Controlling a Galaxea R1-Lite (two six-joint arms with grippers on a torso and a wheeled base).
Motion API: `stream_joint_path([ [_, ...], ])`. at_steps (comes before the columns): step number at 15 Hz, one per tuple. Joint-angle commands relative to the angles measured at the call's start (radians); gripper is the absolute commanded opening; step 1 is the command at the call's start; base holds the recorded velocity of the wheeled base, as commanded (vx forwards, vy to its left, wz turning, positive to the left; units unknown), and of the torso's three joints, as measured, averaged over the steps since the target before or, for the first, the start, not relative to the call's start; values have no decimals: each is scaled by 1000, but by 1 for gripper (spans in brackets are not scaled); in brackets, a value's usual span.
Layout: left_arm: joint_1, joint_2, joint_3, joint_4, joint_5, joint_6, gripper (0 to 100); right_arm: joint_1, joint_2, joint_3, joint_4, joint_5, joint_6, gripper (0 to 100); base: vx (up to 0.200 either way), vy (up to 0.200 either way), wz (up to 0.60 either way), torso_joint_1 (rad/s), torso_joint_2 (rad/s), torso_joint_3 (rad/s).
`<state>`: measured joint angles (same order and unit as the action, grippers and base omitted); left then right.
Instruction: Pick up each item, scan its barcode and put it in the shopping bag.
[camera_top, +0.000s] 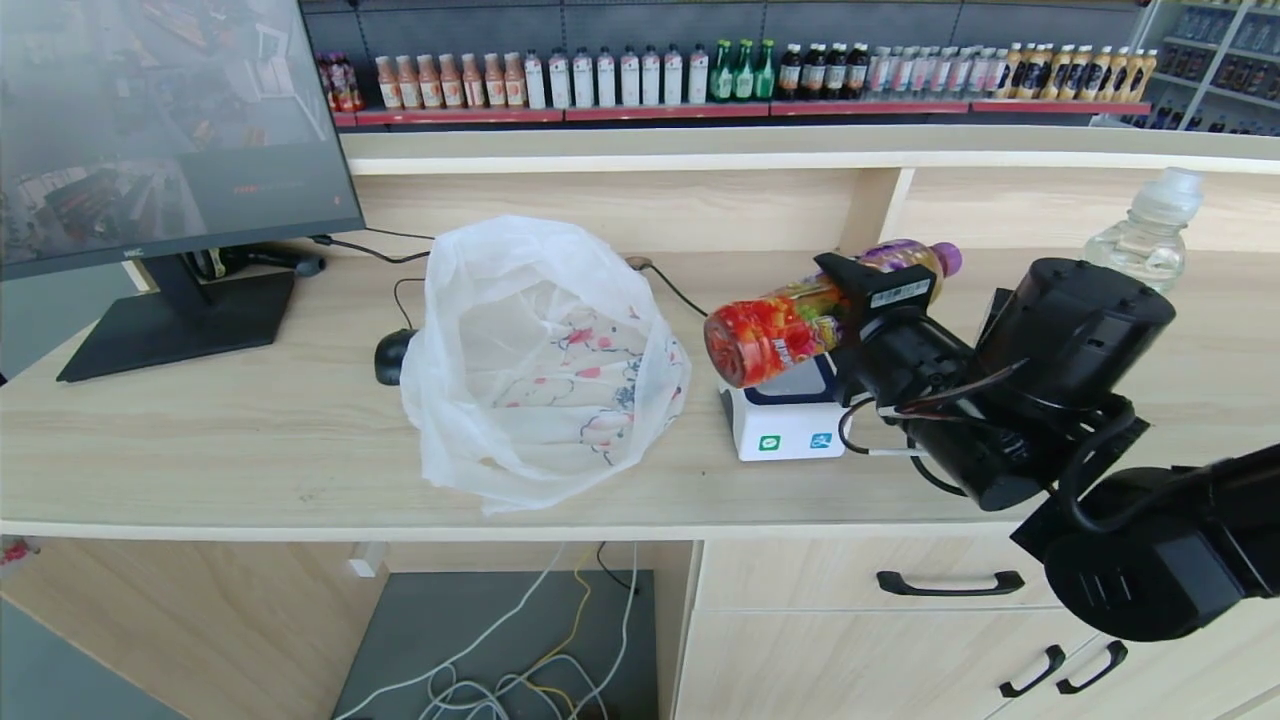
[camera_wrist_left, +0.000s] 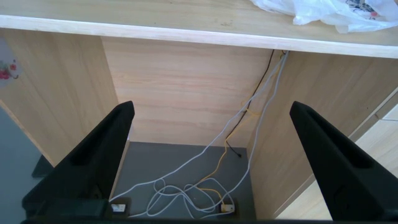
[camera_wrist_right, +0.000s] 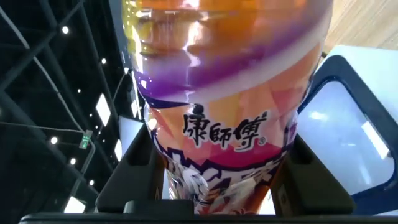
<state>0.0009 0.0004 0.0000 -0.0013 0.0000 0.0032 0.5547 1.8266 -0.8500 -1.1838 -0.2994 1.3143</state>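
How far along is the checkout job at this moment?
Done: the juice bottle is picked up. In hand: the right gripper holds it over the scanner. Left: placing it in the shopping bag, then the water bottle waiting on the counter.

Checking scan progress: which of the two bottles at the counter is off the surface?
The colourful purple-capped juice bottle, held sideways in the right gripper over the white scanner; the clear plastic bottle stands upright.

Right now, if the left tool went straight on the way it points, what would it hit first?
Probably the wooden back panel under the counter, though the hanging cables might brush the left tool first; depth is unclear.
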Motion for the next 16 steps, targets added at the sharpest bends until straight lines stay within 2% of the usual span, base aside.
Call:
stream_joint_path([
  [1, 1, 0, 0, 0, 2, 0, 100, -32, 34, -12, 0, 0, 10, 0, 0, 0, 0, 0, 0, 0],
  [4, 1, 0, 0, 0, 2, 0, 100, -62, 51, -18, -2, 5, 23, 0, 0, 0, 0, 0, 0, 0],
  [16, 1, 0, 0, 0, 0, 0, 100, -65, 65, -15, -3, 2, 56, 0, 0, 0, 0, 0, 0, 0],
])
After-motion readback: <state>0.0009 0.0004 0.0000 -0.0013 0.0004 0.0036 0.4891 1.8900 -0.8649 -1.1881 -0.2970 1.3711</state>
